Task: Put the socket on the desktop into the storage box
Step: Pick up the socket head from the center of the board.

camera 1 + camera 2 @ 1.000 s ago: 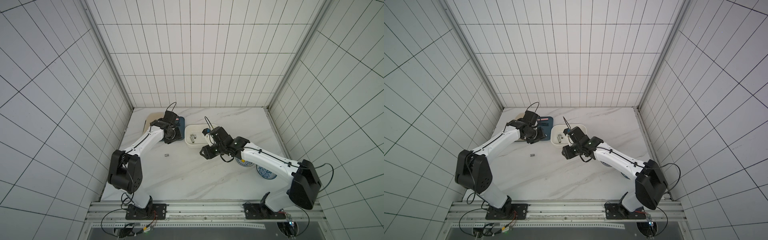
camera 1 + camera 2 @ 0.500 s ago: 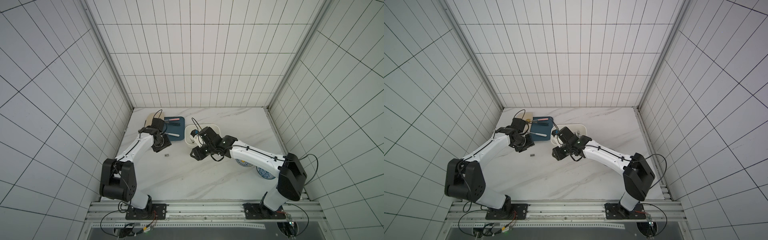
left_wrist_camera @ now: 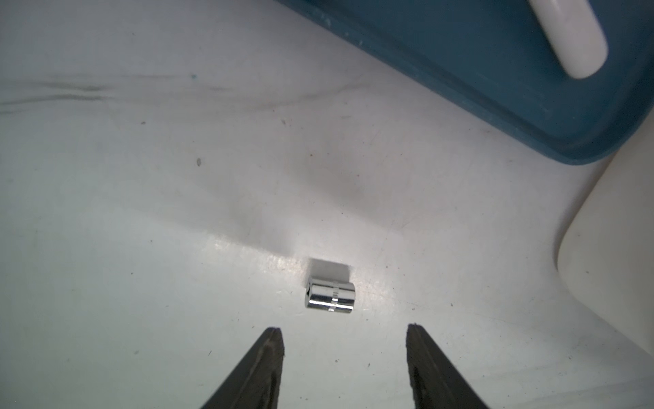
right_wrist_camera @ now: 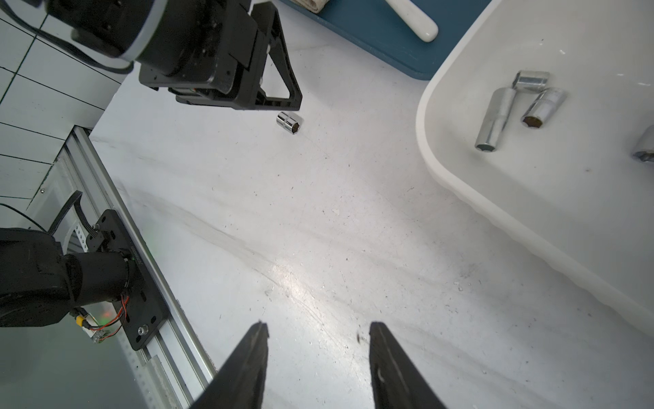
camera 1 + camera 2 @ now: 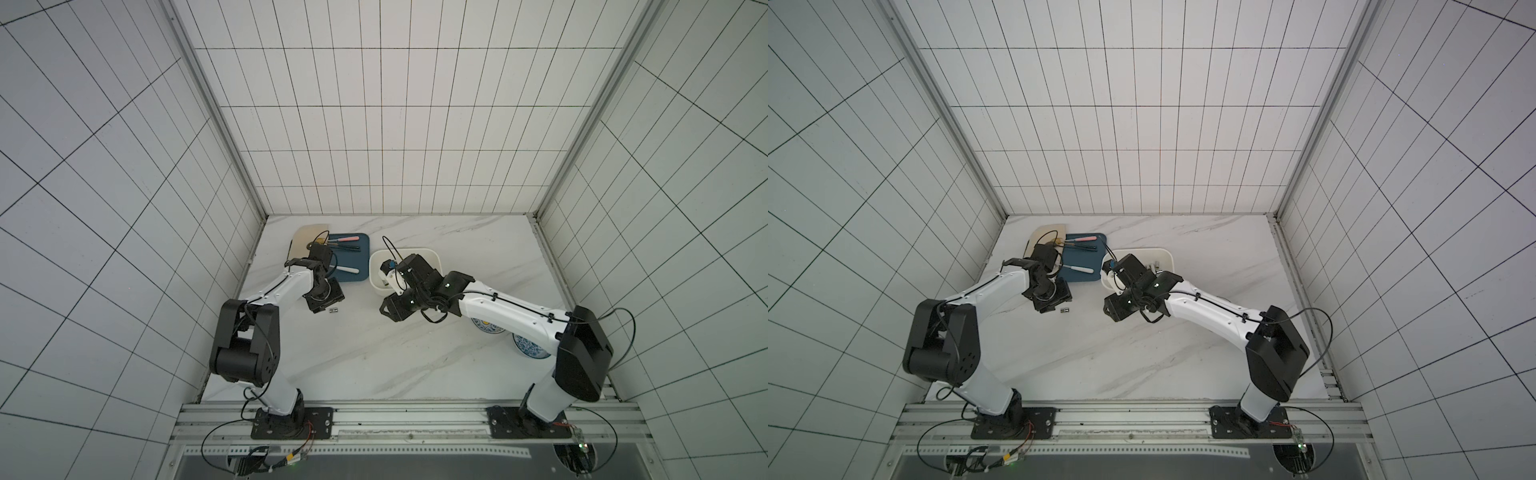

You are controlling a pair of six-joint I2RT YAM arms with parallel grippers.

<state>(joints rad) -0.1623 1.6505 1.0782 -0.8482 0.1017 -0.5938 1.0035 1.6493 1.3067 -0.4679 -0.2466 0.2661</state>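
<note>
- Socket [image 3: 330, 295]: lying on desktop [image 3: 141, 212], just ahead of left gripper [image 3: 343, 329]; jaws apart, empty.
- Storage box [image 4: 424, 141]: other sockets [image 4: 495, 120] already inside.
- Right gripper [image 4: 318, 324]: jaws apart, empty.
- Pending: grasp, transfer.

No text, label, brand or number is legible to me in any view. The only candidate is a short pale line of print on the black mounting plate [image 4: 141, 301], along its edge facing the desktop [image 4: 283, 230]. From my station it is too small and too blurred to read.
</note>
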